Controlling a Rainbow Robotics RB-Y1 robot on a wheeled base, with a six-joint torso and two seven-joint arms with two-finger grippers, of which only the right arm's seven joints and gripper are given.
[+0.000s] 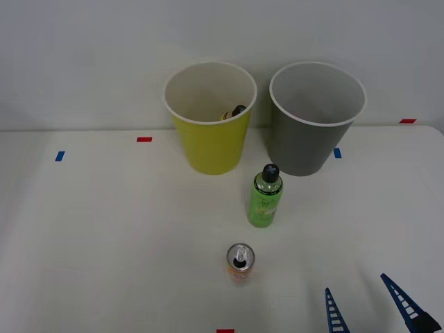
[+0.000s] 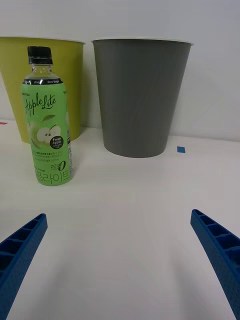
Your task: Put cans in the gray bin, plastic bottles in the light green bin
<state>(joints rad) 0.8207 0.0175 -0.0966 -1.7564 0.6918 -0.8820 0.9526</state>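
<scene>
the green bottle (image 1: 265, 197) serves as the landmark: it stands upright on the white table (image 1: 104, 236), black cap on top, its pale label reading "apple lite" in the wrist view (image 2: 48, 120). behind it and to the robot's left stands the light green bin (image 1: 210, 118), upright, white rim and white inside; a dark-capped yellowish bottle (image 1: 234, 112) lies inside that bin against its wall, only its top end showing. behind the green bottle and to the robot's right stands the gray bin (image 1: 313, 118), also upright, near the light green bin but not touching it. both bins appear beyond the green bottle in the wrist view, the gray bin (image 2: 141, 95) and the light green bin (image 2: 75, 80) side by side.

the orange can (image 1: 240, 262) stands upright nearer the robot than the green bottle, slightly to the robot's left of it, silver top and pull tab facing up, apart from the bottle.

the right gripper (image 1: 374, 305) hangs low over the table, nearer the robot than the green bottle and off to the robot's right, well apart from both bottle and can. its blue ribbed fingers (image 2: 20, 245) are spread wide with nothing between them.

small blue and red tape marks (image 1: 143, 139) dot the table around the bins.
</scene>
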